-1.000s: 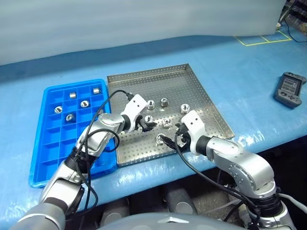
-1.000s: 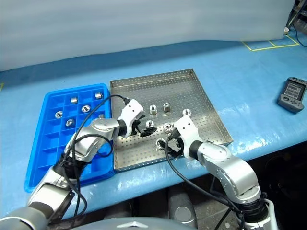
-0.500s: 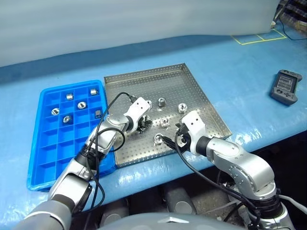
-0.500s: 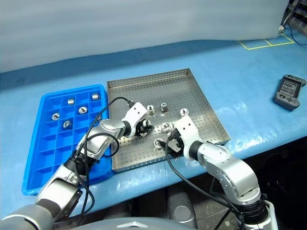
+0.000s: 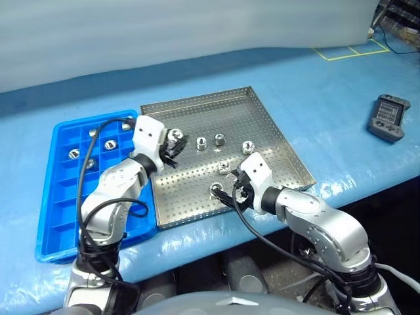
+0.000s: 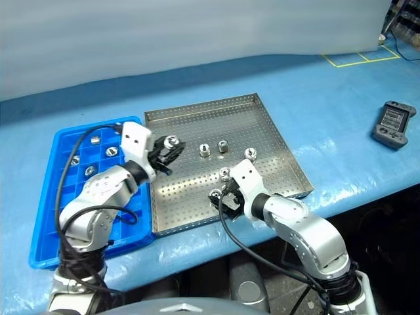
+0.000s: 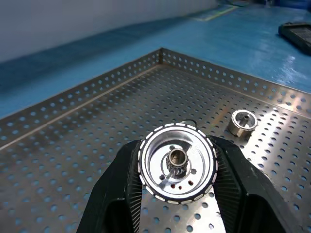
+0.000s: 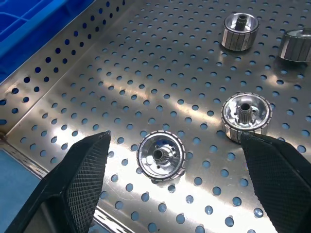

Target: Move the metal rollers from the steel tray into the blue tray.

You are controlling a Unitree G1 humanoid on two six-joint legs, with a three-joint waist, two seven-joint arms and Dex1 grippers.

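A: Left eye view first, from the left. The blue tray (image 5: 65, 197) has a few metal rollers (image 5: 74, 153) already sitting in its far compartments. I count about four, though the arm's cable hides part of that corner, so the number is not sure.

B: And the nearer compartments?

A: Bare, as far as I can see. Next along, the left gripper (image 5: 172, 141) hangs over the left part of the steel tray (image 5: 262, 118), just beside the blue tray's edge. Its fingers are clamped tight on one roller (image 7: 177, 161). In the left wrist view that roller sits squarely between the two black fingers (image 7: 112, 194), clear of the perforated floor.

B: So one is in transit. What is left in the steel tray?

A: Five loose rollers, I think. Three stand in a row toward the middle (image 5: 220, 139), one lies a little nearer (image 5: 224, 165), and one lies closest to the front rim (image 5: 216, 189).

B: The right side?

A: The right gripper (image 8: 170, 160) is spread wide and holds nothing, poised around that front roller (image 8: 161, 155) without touching it.

B: So less than halfway?

A: I'd judge so, with one carried, five loose and a handful delivered
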